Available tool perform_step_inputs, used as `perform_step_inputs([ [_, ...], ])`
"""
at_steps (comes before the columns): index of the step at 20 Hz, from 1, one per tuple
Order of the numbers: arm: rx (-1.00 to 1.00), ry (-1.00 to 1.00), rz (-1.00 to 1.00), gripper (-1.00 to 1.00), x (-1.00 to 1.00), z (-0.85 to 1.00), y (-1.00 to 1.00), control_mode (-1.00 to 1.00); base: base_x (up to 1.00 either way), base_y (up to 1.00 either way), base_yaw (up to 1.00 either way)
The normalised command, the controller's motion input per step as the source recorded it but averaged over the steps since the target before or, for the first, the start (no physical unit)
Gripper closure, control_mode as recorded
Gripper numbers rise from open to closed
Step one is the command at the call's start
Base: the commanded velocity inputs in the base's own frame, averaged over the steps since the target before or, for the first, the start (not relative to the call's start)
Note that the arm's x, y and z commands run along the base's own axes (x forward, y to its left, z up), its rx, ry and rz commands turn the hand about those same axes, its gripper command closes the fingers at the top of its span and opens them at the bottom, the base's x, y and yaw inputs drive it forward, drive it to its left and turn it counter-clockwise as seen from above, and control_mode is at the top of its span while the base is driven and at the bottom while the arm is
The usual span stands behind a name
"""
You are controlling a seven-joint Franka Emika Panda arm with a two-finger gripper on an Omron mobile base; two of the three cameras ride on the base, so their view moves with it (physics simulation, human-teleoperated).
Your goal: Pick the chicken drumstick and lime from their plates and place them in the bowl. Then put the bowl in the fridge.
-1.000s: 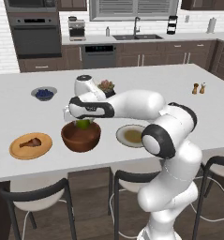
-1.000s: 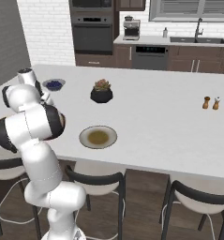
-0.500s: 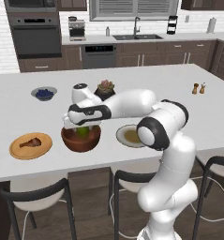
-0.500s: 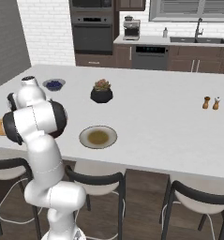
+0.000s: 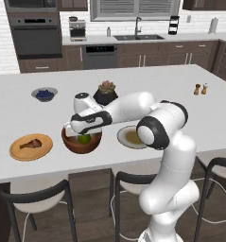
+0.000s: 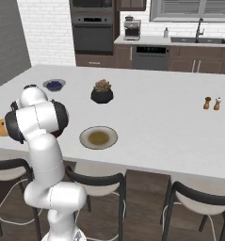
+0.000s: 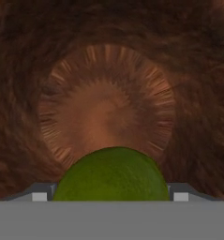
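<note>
White counter [image 5: 147, 90] fills mid-frame; at left centre of the left base view the jaws, gripping the lime [image 5: 84, 138], hang inside the bowl [image 5: 81, 142]. I judge the lime all but delivered: release remains, the chicken drumstick [image 5: 30, 143] waits on its orange plate [image 5: 31, 147] lower left, and the fridge step is not begun.

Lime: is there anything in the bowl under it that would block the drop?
Nothing visible does. In the hand view the lime sits between the finger tips of the gripper, directly over the bare wooden floor of the bowl. From the left base view it is already down inside the rim, and the chicken drumstick lies on its orange-tan plate.
</note>
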Motion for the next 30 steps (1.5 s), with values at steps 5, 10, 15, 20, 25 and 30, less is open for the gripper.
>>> perform_step_inputs([
  [5,0.00,0.00,0.00,1.00,0.00,-0.03,0.00,-1.00,0.00,0.00,0.00],
  [10,0.00,0.00,0.00,1.00,0.00,0.00,0.00,-1.00,0.00,0.00,0.00],
  [15,0.00,0.00,0.00,-1.00,0.00,0.00,0.00,-1.00,0.00,0.00,0.00],
  [20,0.00,0.00,0.00,-1.00,0.00,0.00,0.00,-1.00,0.00,0.00,0.00],
  [25,0.00,0.00,0.00,-1.00,0.00,0.00,0.00,-1.00,0.00,0.00,0.00],
  [30,0.00,-0.08,-0.02,-1.00,-0.10,0.34,-0.01,-1.00,0.00,0.00,0.00],
])
